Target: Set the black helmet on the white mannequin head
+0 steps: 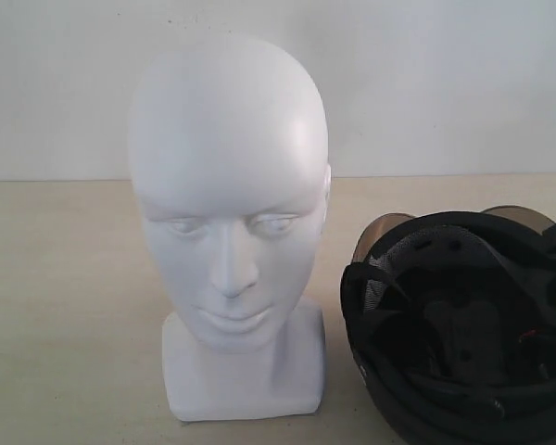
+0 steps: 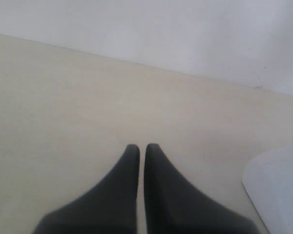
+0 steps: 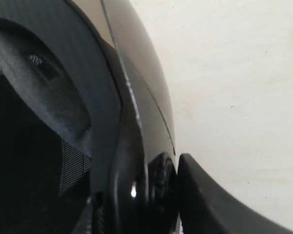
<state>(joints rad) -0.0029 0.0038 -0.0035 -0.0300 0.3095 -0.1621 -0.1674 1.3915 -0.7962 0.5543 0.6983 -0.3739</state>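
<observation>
The white mannequin head (image 1: 230, 213) stands upright on its blocky neck base, facing the exterior camera, left of centre. To its right the black helmet (image 1: 463, 324) rests on the table with its dark padded inside showing and the smoky visor (image 1: 524, 216) at the back. Only the tip of my right gripper shows in the exterior view. In the right wrist view my right gripper (image 3: 154, 192) is shut on the helmet's (image 3: 136, 126) glossy side edge: one finger (image 3: 210, 200) presses the outer shell and the other is hidden inside. My left gripper (image 2: 142, 147) hangs shut and empty over bare table.
The pale wooden table (image 1: 65, 306) runs back to a white wall (image 1: 445, 83). A white corner (image 2: 278, 190), apparently the mannequin's base, shows at the edge of the left wrist view, apart from the left fingers. The helmet runs past the exterior view's right edge.
</observation>
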